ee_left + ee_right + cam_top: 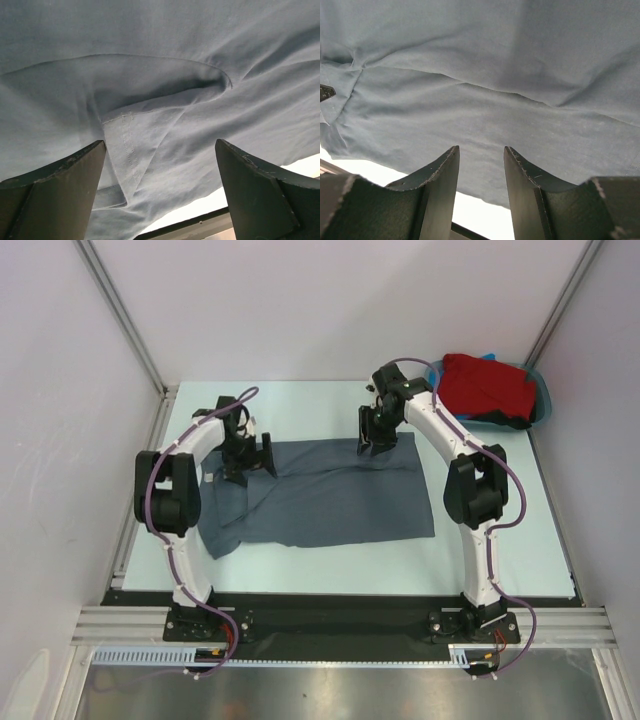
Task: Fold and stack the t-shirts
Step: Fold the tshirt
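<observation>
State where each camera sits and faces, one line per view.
Top external: high behind the bases, looking down at the table; left arm and right arm reach over the grey t-shirt.
Left wrist: on the left arm, facing down onto grey cloth; left pincer open.
Right wrist: likewise; right pincer parted at the shirt's edge.
Shared: all see the grey t-shirt.

The slate-grey t-shirt lies spread and wrinkled mid-worktop; the red t-shirt sits bundled at the far right.

Overhead rear view; both wrist views close over grey t-shirt
</observation>
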Tool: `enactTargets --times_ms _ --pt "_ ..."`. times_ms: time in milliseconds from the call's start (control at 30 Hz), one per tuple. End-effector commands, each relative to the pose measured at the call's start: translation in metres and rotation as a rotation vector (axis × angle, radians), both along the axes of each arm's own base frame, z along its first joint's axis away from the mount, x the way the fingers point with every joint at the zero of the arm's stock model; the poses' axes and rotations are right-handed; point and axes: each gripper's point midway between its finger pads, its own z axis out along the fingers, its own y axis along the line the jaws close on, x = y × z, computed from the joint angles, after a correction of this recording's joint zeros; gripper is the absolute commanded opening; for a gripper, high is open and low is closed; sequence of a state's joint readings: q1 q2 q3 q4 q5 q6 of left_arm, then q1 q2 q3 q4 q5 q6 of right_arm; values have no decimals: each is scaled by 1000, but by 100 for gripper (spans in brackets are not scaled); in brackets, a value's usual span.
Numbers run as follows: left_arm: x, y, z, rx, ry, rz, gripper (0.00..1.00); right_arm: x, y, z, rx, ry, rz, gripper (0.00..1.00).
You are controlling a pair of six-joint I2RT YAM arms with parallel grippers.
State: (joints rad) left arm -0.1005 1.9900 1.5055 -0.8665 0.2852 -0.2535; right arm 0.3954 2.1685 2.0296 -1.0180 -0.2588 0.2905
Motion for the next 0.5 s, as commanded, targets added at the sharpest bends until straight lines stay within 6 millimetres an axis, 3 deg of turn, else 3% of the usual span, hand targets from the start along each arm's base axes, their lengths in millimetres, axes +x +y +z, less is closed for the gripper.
enactTargets --times_ms 0,167,233,300,400,467 --pt "7 -5 4 -33 -31 -4 96 6 1 10 5 -30 11 47" --pt "5 -4 -2 -29 -17 2 81 6 0 8 5 -25 9 47" --pt "4 -4 -3 -30 -13 1 68 6 -1 7 2 -23 8 47" --pt "4 -4 -5 -29 -9 1 65 5 -2 8 -1 -23 5 46" --pt "2 -4 -5 -26 -2 2 43 4 -3 6 -5 -16 5 46" --pt "2 -3 -6 -19 1 4 42 4 -3 5 -6 -15 5 46"
